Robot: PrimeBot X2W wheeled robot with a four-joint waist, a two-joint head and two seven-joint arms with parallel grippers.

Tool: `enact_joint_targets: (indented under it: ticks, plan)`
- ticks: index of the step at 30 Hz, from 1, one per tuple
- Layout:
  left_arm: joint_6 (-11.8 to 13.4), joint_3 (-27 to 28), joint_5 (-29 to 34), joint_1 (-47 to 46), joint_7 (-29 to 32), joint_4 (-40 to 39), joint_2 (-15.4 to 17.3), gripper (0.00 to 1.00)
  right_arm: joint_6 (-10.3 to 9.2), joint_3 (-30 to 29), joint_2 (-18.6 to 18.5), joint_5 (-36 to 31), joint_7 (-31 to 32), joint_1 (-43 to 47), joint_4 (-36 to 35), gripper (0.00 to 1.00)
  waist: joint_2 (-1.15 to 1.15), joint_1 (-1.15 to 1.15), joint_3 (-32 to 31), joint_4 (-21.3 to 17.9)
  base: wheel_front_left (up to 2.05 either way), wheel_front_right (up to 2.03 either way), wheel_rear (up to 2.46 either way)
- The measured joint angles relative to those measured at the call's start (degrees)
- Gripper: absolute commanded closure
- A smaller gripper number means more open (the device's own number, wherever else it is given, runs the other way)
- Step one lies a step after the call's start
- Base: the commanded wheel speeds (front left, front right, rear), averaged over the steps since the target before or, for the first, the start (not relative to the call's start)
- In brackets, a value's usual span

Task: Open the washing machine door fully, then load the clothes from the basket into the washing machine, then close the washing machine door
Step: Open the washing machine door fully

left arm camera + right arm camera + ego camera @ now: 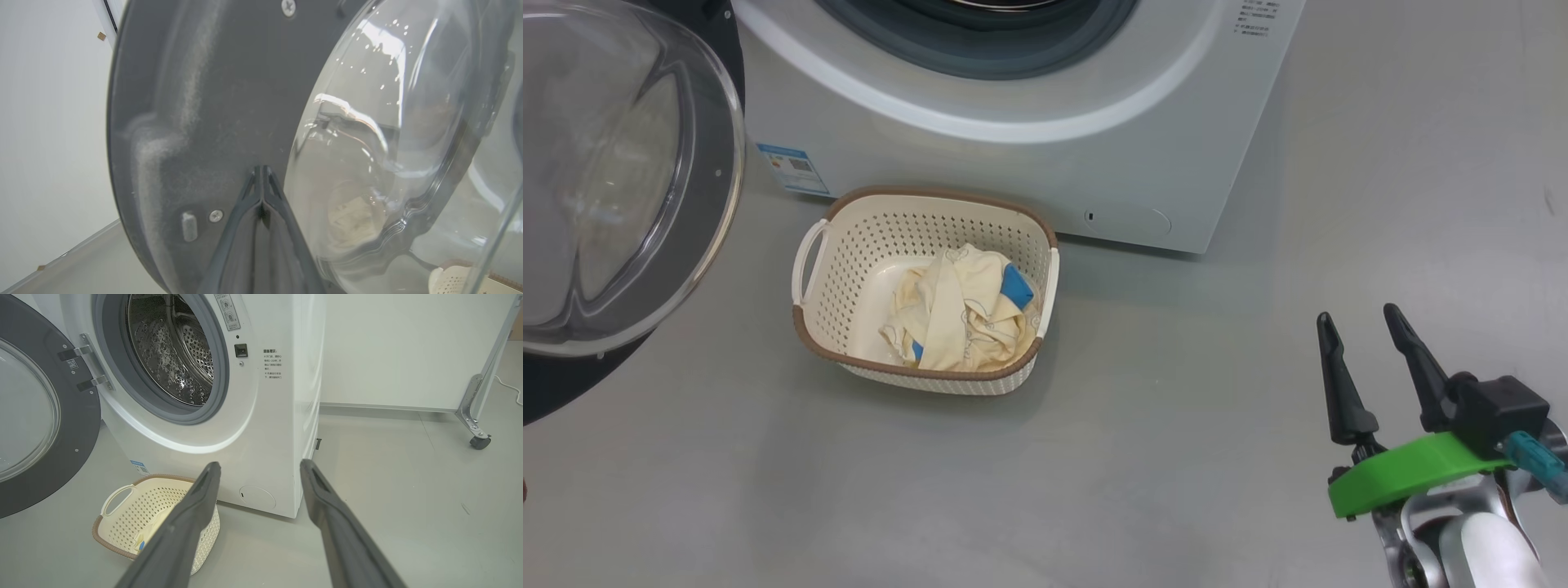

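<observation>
All clothes (964, 314): lay in basket (931, 193), unloaded.
Washing machine door (81, 428): stood open.
Left gripper (261, 169): closed, empty, at door.
Right gripper (1357, 314): spread wide, empty.

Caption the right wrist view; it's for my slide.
Open right gripper faces the washing machine, door wide open, basket on the floor.

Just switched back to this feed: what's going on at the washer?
The washing machine door stands open on the robot's left, and the left gripper, shut, has its tips at the door's grey inner face. The right gripper hangs open above the floor, right of the basket. The clothes lie in the basket before the washing machine; its drum looks empty.
</observation>
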Motion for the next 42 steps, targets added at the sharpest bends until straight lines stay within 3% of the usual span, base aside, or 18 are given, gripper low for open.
enact_joint_targets:
  ticks: [12, 14, 15, 16, 18, 21, 32, 42]
  plan:
    - [-0.74, 5.68, 2.35, 3.82, -0.01, -7.64, -4.79, 1.0, 0.0, -0.43, 0.0, 0.27, -0.19, 0.01, 0.45, 0.0, 0.0, 0.0, -1.13, 0.18, 0.0, 0.0, 0.0]
    - [-1.02, 5.89, 2.46, 4.94, -0.01, -8.72, -6.06, 0.8, 0.0, -0.78, 0.0, 0.08, -0.19, 0.0, 0.44, 0.0, 0.0, 0.0, -1.37, 0.4, 0.0, 0.0, 0.0]
    - [-1.18, 6.01, 2.77, 5.43, -0.01, -9.29, -6.68, 0.8, 0.0, -0.91, 0.0, -0.15, -0.19, 0.0, 0.44, 0.0, 0.0, 0.0, -1.5, 0.5, 0.0, 0.0, 0.0]
    - [-1.44, 6.14, 3.02, 5.89, -0.01, -10.05, -7.26, 0.62, 0.0, -1.03, 0.0, -0.21, -0.19, 0.0, 0.44, 0.0, 0.0, 0.0, -1.63, 0.59, 0.0, 0.0, 0.0]
    - [-1.51, 6.62, 3.37, 6.75, -0.01, -11.82, -8.38, 0.44, 0.0, -1.15, 0.0, -0.21, -0.19, 0.0, 0.44, 0.0, 0.0, 0.0, -1.93, 0.72, 0.0, 0.0, 0.0]
    - [-2.02, 7.04, 3.87, 8.05, -0.01, -14.36, -9.69, 0.0, 0.0, -1.32, 0.0, -0.22, -0.18, 0.01, 0.43, 0.0, 0.0, 0.0, -2.43, 0.81, 0.0, 0.0, 0.0]
    - [-3.98, 4.56, 6.67, 12.69, -0.01, -25.04, -14.95, 0.0, 0.0, -2.52, 0.0, -0.31, 0.25, 0.14, -0.24, 0.0, 0.0, 0.0, -3.69, 0.96, 0.0, 0.0, 0.0]
    - [-6.21, -2.32, 8.61, 17.9, 0.55, -31.4, -17.8, 0.0, 0.0, -2.69, 0.0, -0.31, 0.41, 0.33, -0.73, 0.0, 0.0, 0.0, -4.55, -0.57, 0.0, 0.0, 0.0]
